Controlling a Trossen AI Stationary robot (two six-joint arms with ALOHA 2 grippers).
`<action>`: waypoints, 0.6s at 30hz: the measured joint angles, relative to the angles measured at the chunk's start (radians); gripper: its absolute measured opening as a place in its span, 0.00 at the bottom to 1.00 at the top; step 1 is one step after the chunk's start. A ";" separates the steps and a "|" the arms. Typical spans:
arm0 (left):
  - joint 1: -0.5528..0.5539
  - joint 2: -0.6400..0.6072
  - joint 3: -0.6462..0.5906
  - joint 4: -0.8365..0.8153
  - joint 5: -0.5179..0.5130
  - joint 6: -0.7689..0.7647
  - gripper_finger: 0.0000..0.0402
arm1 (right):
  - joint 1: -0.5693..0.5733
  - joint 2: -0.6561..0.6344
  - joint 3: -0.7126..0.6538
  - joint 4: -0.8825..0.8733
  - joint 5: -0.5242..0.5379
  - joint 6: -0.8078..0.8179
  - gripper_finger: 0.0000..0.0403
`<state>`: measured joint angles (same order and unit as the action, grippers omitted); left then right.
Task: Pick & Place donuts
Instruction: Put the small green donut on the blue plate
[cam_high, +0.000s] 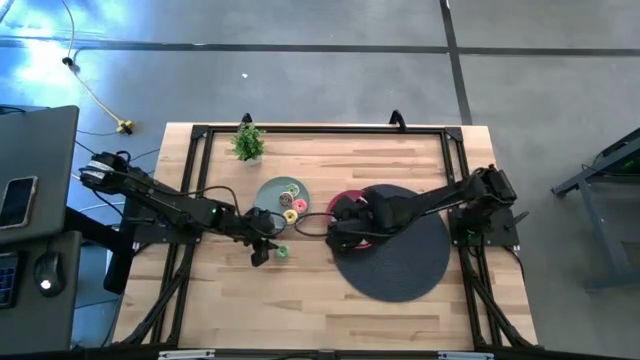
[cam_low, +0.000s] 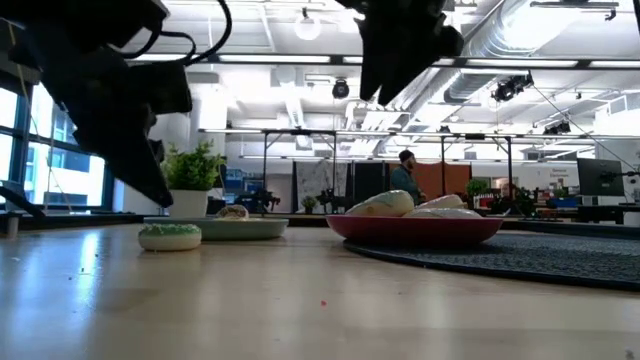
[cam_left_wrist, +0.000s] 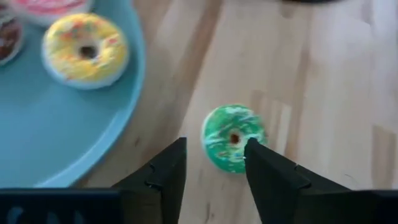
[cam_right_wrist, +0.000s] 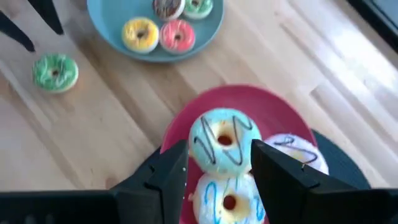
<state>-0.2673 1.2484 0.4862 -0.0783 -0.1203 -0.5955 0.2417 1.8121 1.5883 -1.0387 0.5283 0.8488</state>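
Both grippers' fingers are parted: left (cam_left_wrist: 214, 165) above the green donut (cam_left_wrist: 233, 137), right (cam_right_wrist: 217, 168) over the blue-iced donut (cam_right_wrist: 224, 140).

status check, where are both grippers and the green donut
Left gripper open, above green donut lying on table beside blue plate. Right gripper open over donuts on pink plate. Nothing blocking.

Wooden table (cam_high: 320, 300) bears mat (cam_high: 410, 265), blue plate (cam_high: 272, 192), plant (cam_high: 248, 142), green donut (cam_high: 282, 251).
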 joint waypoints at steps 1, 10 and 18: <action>0.000 0.000 0.000 -0.010 -0.008 -0.023 0.40 | -0.006 -0.002 0.000 0.004 0.007 -0.006 0.41; -0.001 0.024 0.002 0.015 0.058 -0.125 0.58 | -0.037 -0.003 0.000 0.014 0.024 -0.071 0.41; -0.001 0.159 0.011 0.118 0.068 -0.147 0.54 | -0.058 -0.003 0.000 0.024 0.030 -0.076 0.41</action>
<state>-0.2687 1.4071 0.4969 0.0397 -0.0525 -0.7423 0.1840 1.8095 1.5883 -1.0145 0.5587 0.7731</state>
